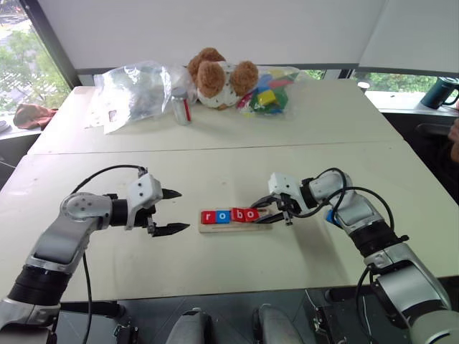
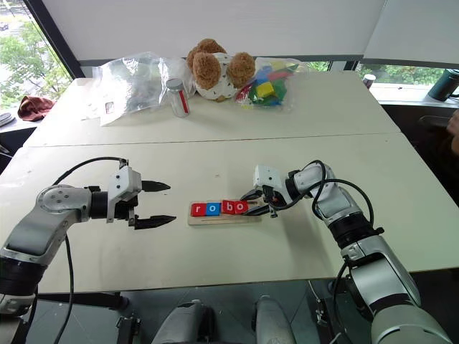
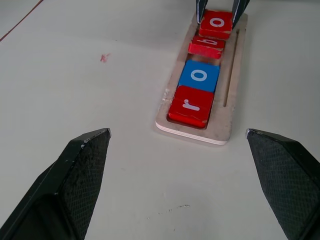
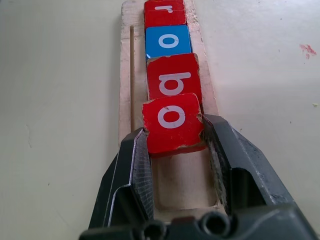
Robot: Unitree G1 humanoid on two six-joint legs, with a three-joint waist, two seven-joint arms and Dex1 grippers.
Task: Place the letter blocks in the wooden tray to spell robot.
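Observation:
The wooden tray (image 1: 231,228) lies in the middle of the near table. Its channel holds letter blocks in a row: a red r (image 1: 209,216), a blue o (image 1: 222,216), a red b (image 1: 237,214) that sits slightly tilted, and a red o (image 4: 174,124). My right gripper (image 1: 257,213) reaches in from the tray's right end and is shut on that red o, one finger on each side. My left gripper (image 1: 184,210) hangs open just left of the tray, with nothing between its fingers (image 3: 82,165). A small blue thing (image 1: 330,216) peeks out behind my right wrist.
On the far table stand a teddy bear (image 1: 219,77), a bag of coloured toy bricks (image 1: 270,93), a crumpled clear plastic bag (image 1: 133,92) and a small jar (image 1: 181,106). A dark mug (image 1: 439,92) sits far right. A seam (image 1: 215,148) divides the two tables.

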